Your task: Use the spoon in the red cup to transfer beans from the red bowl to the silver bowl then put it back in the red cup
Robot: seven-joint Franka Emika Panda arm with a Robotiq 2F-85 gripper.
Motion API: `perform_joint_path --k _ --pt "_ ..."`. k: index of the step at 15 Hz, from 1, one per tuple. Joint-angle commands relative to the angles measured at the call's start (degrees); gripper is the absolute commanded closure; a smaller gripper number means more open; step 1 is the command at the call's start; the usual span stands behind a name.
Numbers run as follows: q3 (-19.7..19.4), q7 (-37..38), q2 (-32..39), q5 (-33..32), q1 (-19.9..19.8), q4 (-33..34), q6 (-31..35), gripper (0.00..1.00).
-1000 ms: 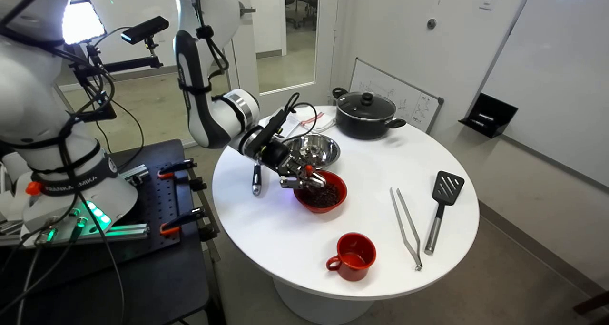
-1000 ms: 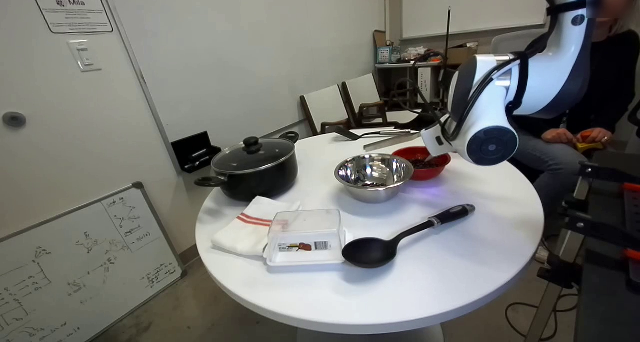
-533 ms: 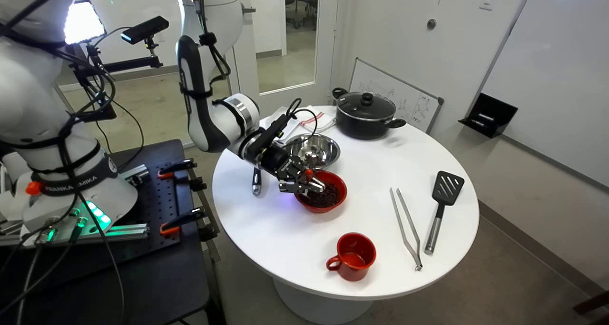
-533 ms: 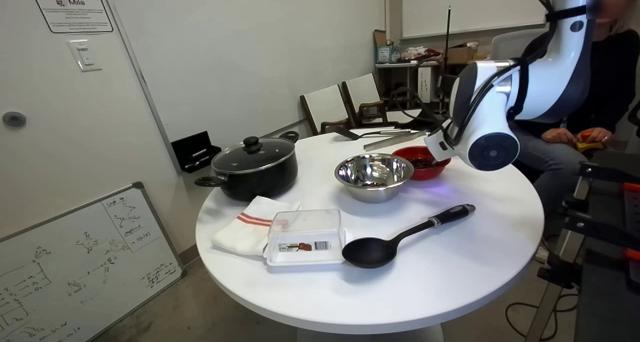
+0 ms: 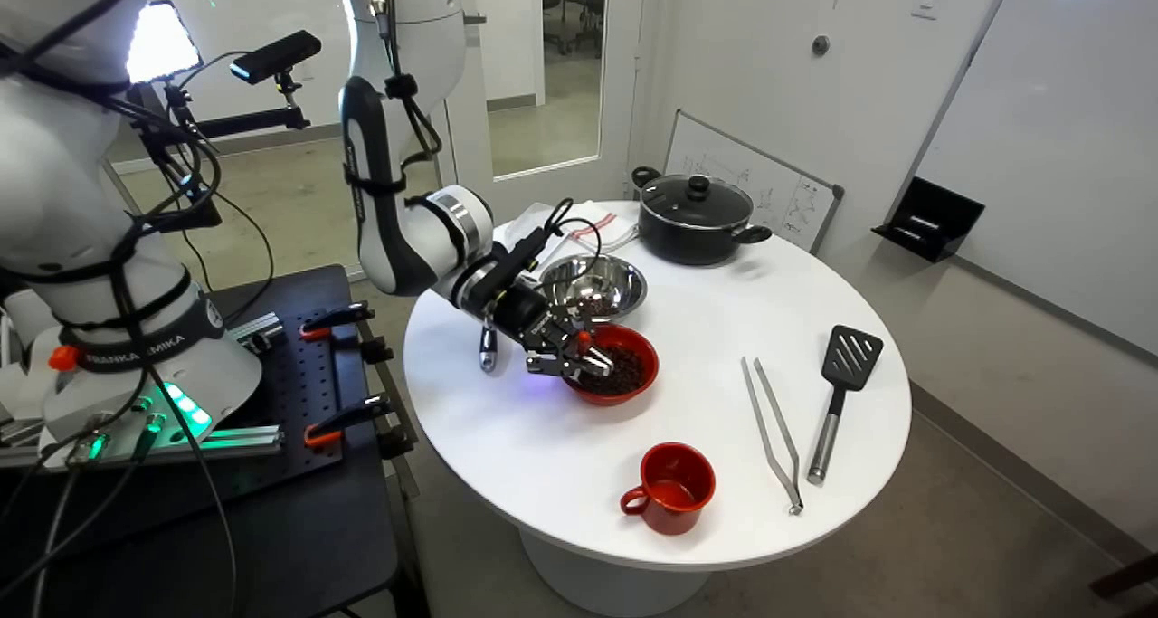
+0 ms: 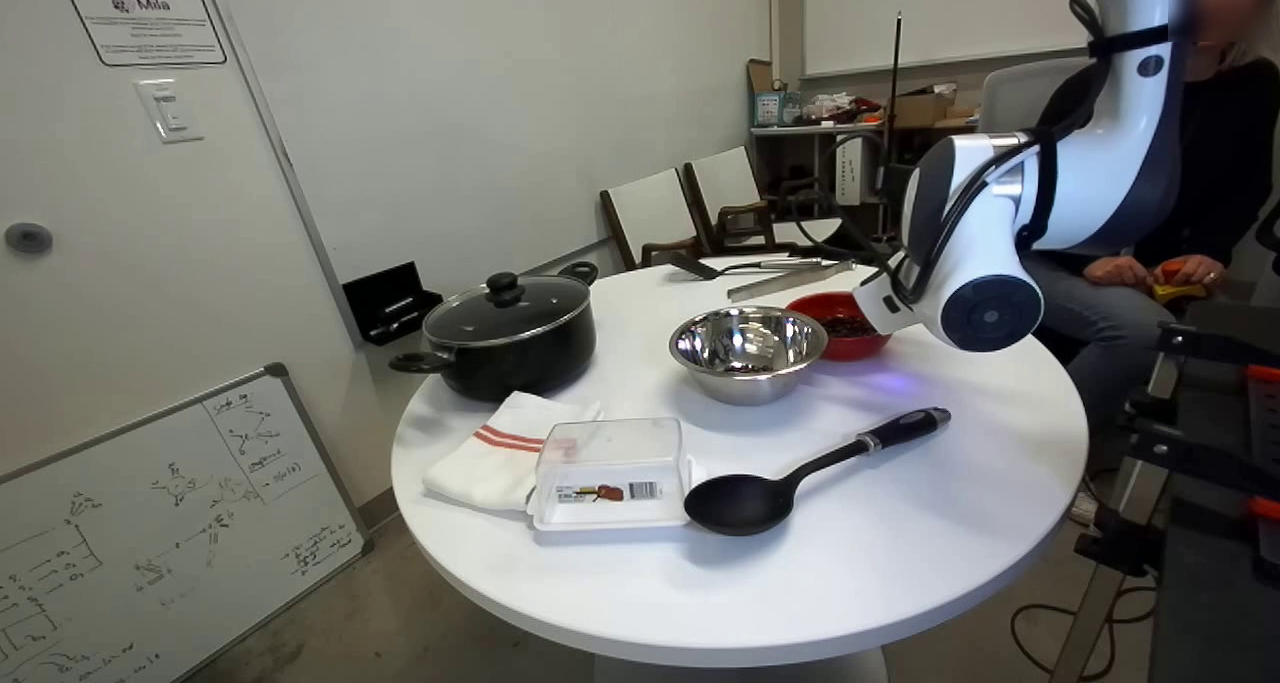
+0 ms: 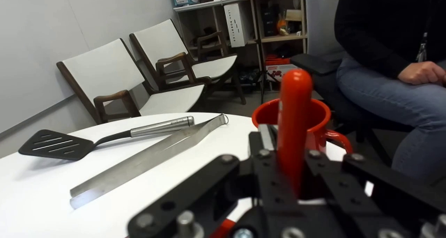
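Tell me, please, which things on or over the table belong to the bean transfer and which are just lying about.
For the job: red-handled utensil, presumably the spoon; red bowl; beans; silver bowl; red cup.

Lying about: black lidded pot; slotted spatula; tongs; black serving spoon; plastic box; striped cloth.

the tilted claw [image 5: 593, 362] grips the red-handled spoon [image 5: 585, 338] at the beans [image 5: 624, 375] in the red bowl [image 5: 617, 399]; just beyond sits the silver bowl [image 5: 627, 285], while the red cup [image 5: 674, 513] stands upright near the bench [image 5: 751, 310] edge
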Motion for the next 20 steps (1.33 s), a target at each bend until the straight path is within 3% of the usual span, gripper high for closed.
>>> perform_joint_path --k 1,10,20 --pt "0.19 -0.49 0.87 0.13 -0.41 1.02 1.14 0.98" --pt "-0.04 1.74 2.15 -0.96 -1.54 2.72 5.21 0.98" --pt "0.00 4.32 5.10 -2.13 -1.15 4.66 4.17 0.98"
